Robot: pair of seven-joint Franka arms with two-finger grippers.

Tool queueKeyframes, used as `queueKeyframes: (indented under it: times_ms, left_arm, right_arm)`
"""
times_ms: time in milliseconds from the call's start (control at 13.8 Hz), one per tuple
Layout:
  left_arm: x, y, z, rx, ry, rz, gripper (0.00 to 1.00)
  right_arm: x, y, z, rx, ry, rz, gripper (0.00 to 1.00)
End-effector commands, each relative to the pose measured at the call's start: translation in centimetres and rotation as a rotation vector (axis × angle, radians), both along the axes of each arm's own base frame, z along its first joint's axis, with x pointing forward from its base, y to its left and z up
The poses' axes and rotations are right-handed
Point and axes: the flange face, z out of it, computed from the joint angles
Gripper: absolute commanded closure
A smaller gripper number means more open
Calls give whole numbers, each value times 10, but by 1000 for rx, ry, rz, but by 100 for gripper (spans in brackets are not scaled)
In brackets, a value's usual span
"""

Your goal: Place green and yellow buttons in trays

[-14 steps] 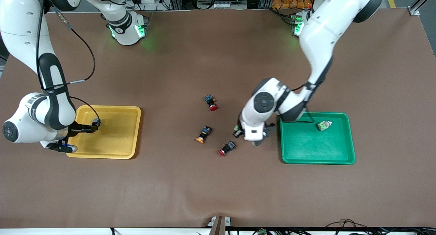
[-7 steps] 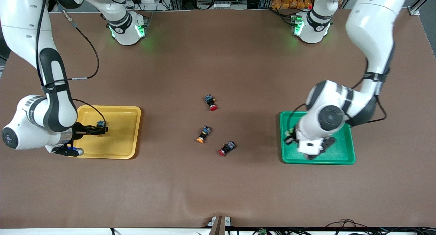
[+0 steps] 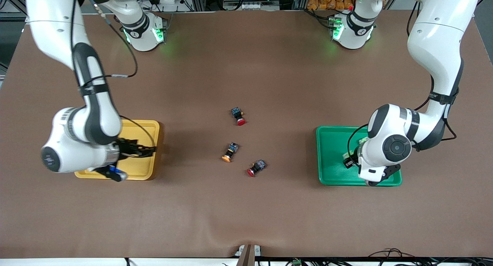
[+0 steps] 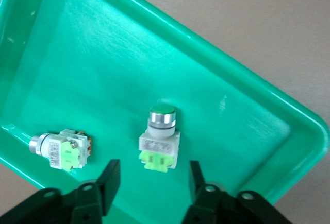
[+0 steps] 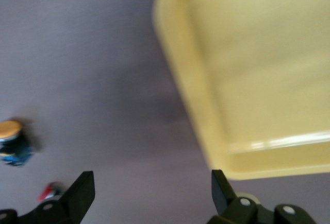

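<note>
front view: my left gripper (image 3: 348,160) hangs over the green tray (image 3: 331,169). my right gripper (image 3: 148,150) is over the rim of the yellow tray (image 3: 150,127), on the edge toward the yellow button (image 3: 228,152), which lies on the mat between two red buttons (image 3: 239,116), well apart from that tray.

left wrist view: jaws part open and empty; a green button (image 4: 160,144) sits in the green tray between the fingers (image 4: 105,185), a second one (image 4: 62,149) near it. i'd lift straight up so neither finger clips it.

right wrist view: jaws wide, empty. i'd square them across the yellow button's body, clear of the reds.
</note>
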Motion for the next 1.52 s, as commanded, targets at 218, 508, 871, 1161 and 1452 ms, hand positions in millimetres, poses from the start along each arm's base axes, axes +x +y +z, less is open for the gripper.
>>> queueKeyframes:
  times_ms: [218,508,871,1161,1452]
  left_arm:
    - [5,0,116,18,-154,-95,0]
    - [-9,-6,231,3,-203,-128,0]
    - [-40,9,310,17,-109,-385,0]
    - [-51,63,352,-54,-147,-406,0]
    - [-65,135,372,-112,-134,-399,0]
  right_arm:
    - [-1,128,9,-61,-126,-146,0]
    - [-21,207,-14,-86,-186,-215,0]
    - [-49,276,-77,-106,-277,-223,0]
    - [-63,297,-87,-119,-267,-265,55]
    - [-54,292,-81,-117,-268,-280,100]
